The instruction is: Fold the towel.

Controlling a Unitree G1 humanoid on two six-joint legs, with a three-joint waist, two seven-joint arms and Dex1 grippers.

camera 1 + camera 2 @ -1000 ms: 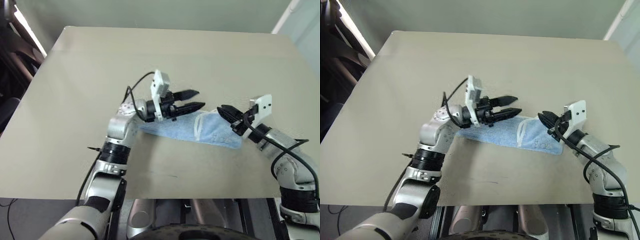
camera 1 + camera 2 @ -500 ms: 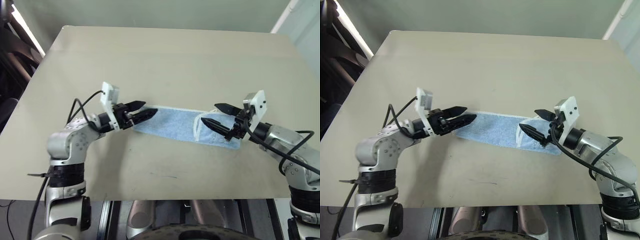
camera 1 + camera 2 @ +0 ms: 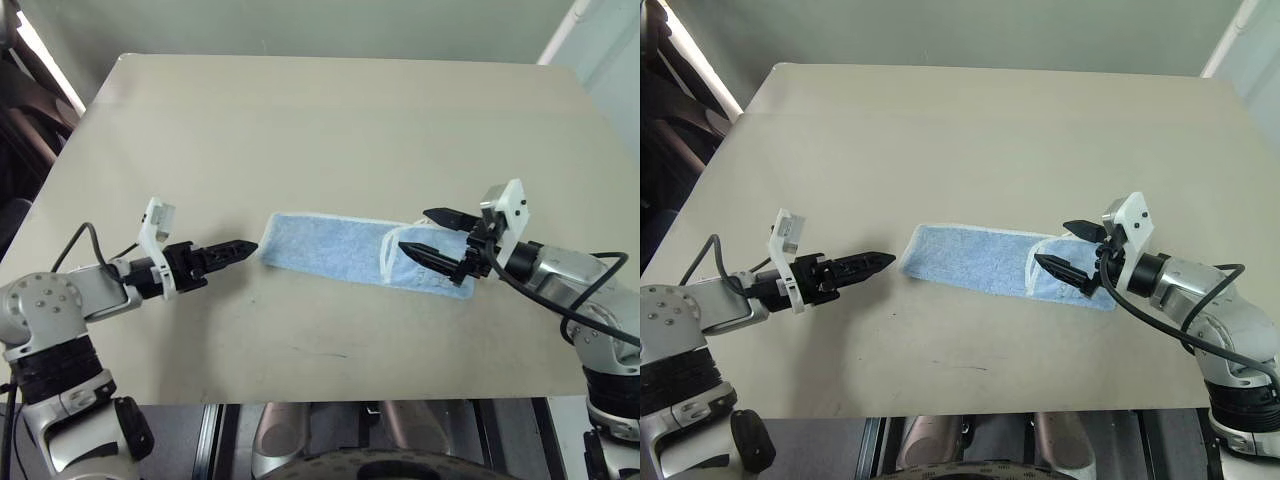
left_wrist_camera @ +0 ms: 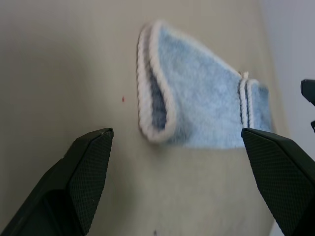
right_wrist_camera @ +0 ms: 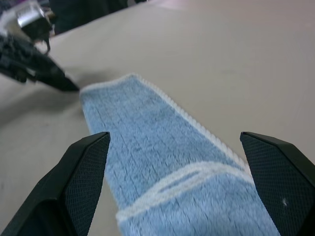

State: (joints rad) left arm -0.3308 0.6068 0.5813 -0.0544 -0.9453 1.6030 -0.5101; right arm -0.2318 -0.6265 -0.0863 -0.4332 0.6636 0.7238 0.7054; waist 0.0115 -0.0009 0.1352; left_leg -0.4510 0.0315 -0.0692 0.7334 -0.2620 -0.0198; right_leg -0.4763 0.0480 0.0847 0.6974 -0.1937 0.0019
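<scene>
On a beige table (image 3: 330,120), the left gripper (image 3: 236,247) hovers just off the towel's left end, its black fingers (image 4: 86,172) spread wide apart and empty, pointing toward the cloth; from the head camera the two fingers overlap into a single dark spike, and only the wrist view shows the gap between them. The towel (image 3: 330,248), light blue terry with white stitched edging, lies flat near the table's middle as a narrow folded strip. Its long axis runs left to right across the table, dipping slightly toward the near edge at the right. The left end shows as a rounded, doubled edge with a small dark opening between the layers. Toward the right end, a shorter flap (image 3: 1065,280) lies folded back over the strip, its white border looping across the blue. The right gripper (image 3: 432,240) hangs over that flap with its fingers parted and nothing between them; whether the lower fingertip touches the cloth cannot be made out. The towel's far right corner is partly hidden behind that gripper.
</scene>
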